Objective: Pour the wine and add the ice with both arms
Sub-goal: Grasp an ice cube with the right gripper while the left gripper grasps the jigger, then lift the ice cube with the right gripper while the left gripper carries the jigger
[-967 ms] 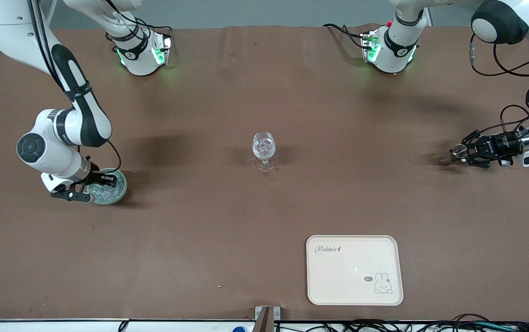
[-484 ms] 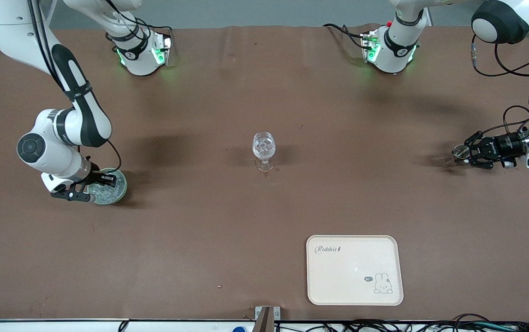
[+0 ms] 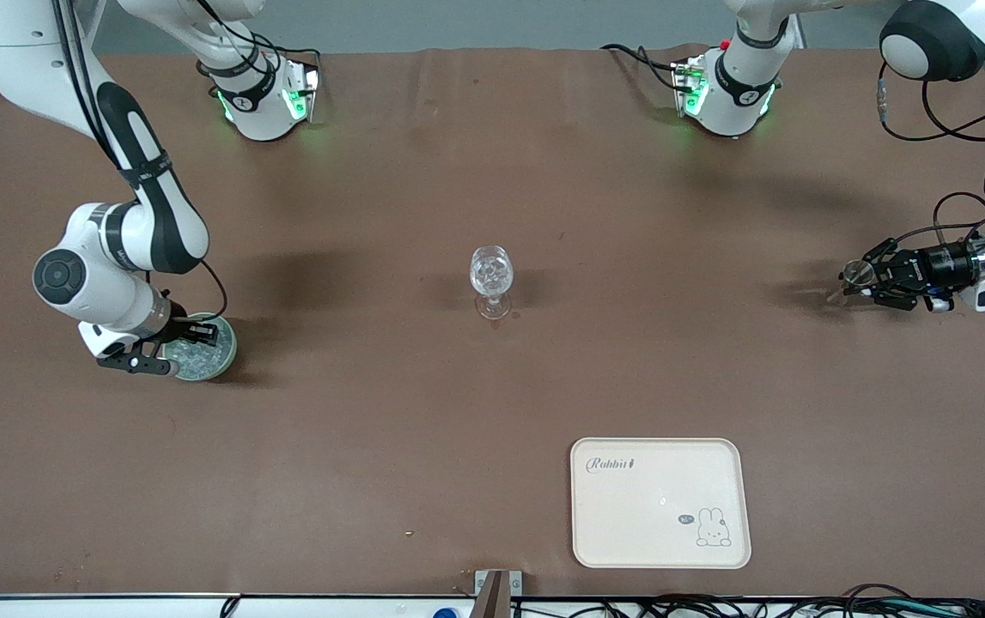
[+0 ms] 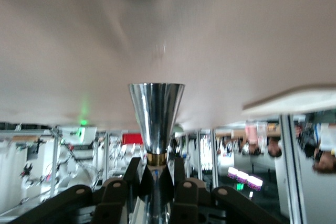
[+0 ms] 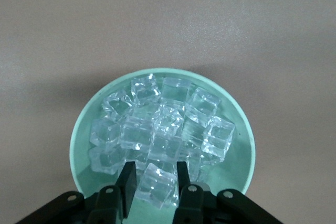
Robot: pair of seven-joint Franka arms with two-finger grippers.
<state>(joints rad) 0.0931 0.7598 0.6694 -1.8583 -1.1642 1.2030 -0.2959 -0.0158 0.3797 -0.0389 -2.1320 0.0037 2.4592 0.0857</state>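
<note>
Front view: on the brown table (image 3: pixel 423 429), the right gripper (image 3: pixel 167 350) is down in a pale green bowl (image 3: pixel 210 359) of ice (image 3: pixel 197 356) at the right arm's end of the table. A stemmed glass (image 3: pixel 491 276) holding clear chunks stands mid-table. The left gripper (image 3: pixel 863 281) hangs over the left arm's end of the table, holding a small metal cup (image 3: pixel 854 275) with its wide mouth down. A cream tray (image 3: pixel 660 502) printed with a rabbit lies nearer the camera than the glass.

Left wrist view: the left gripper's fingers (image 4: pixel 177 178) pinch the narrow waist of the shiny, flared cup (image 4: pixel 156 115), its mouth turned toward the table.

Right wrist view: the right gripper (image 5: pixel 153 179) has one ice cube (image 5: pixel 154 184) between its open fingers (image 5: pixel 127 179), atop the pile of ice (image 5: pixel 163 127) filling the bowl (image 5: pixel 242 150).
</note>
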